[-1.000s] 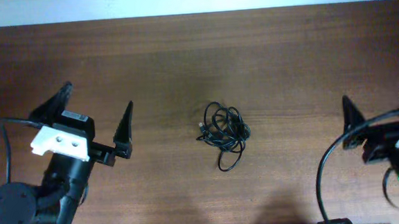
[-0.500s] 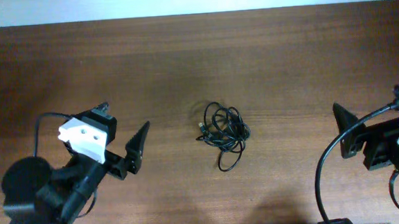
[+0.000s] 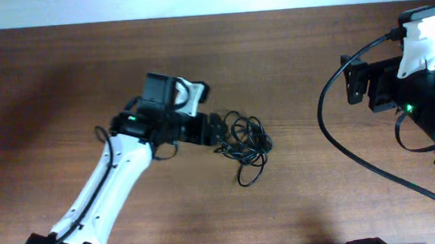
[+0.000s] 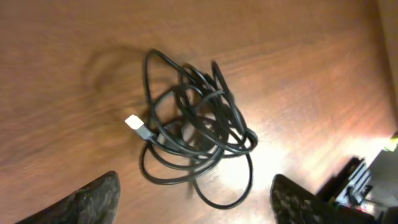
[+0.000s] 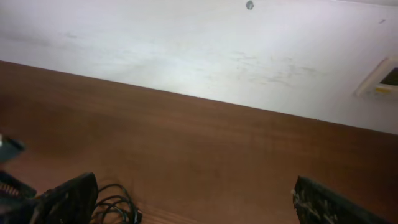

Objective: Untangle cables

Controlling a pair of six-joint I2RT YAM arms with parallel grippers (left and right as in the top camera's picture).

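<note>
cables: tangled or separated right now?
Tangled. The cables form one knot of overlapping loops on the table, a plug end poking out; the left gripper is open, gripping nothing.

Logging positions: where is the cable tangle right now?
Overhead, the cables lie knotted near the middle of the table, just beside the open left gripper, far from the right gripper at the right edge.

Quick count: one tangled clump of cables [image 3: 245, 144] (can't tell how many separate cords are in it), one pale plug tip [image 4: 132, 122] poking out, one wooden table [image 3: 320, 199], and two grippers, the left gripper [image 4: 196, 180] and the right gripper [image 5: 194, 186].
</note>
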